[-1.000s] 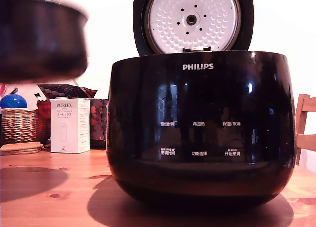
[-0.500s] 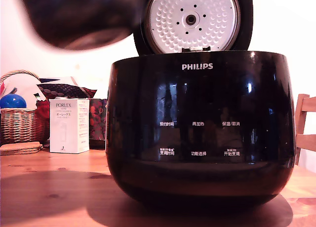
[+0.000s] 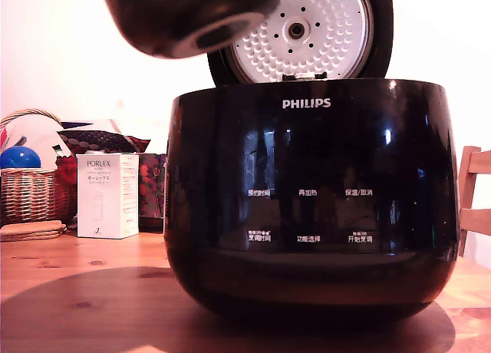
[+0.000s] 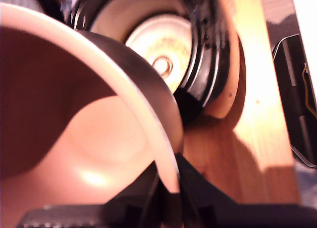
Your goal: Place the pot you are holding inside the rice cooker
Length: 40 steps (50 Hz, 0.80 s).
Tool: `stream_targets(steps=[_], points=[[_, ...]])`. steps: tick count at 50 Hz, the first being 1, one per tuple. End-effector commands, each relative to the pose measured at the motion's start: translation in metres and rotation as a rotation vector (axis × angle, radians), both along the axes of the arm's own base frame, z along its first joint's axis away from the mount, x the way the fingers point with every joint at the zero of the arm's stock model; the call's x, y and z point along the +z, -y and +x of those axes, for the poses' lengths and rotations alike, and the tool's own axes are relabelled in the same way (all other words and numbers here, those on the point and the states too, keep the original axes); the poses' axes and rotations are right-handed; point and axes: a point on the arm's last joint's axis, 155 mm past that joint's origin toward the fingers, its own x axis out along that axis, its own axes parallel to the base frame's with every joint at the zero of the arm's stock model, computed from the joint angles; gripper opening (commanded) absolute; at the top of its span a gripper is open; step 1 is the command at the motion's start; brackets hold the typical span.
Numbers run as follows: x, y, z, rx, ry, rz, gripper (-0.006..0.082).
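Pot is airborne above the cooker's rim on the exterior view's left, tilted, rounded base showing, partly in front of the open lid. Rice cooker sits on the wooden table, cavity open in the wrist view. Gripper is clamped on the pot's thin flared rim, one finger inside, one outside. Judgement: rigid metal, moderately heavy, smooth; a single-edge rim pinch lets it swing and tilt, slip risk is real. Rim is the only sensible hold. It should be levelled and centred over the opening before lowering; clearance looks tight.
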Motion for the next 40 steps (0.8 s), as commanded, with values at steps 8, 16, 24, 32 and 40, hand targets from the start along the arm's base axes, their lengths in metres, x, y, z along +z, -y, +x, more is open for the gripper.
stream_targets(steps=[8,16,24,32,40], points=[[0.011,0.029,0.009,-0.069,0.035,-0.073,-0.0022],[0.004,0.045,0.007,-0.11,-0.001,-0.08,-0.0022],[-0.004,0.056,0.011,-0.144,-0.006,-0.073,-0.0022],[-0.015,0.068,0.012,-0.163,-0.039,-0.073,-0.0022],[-0.028,0.076,0.017,-0.168,-0.063,-0.06,-0.0022]])
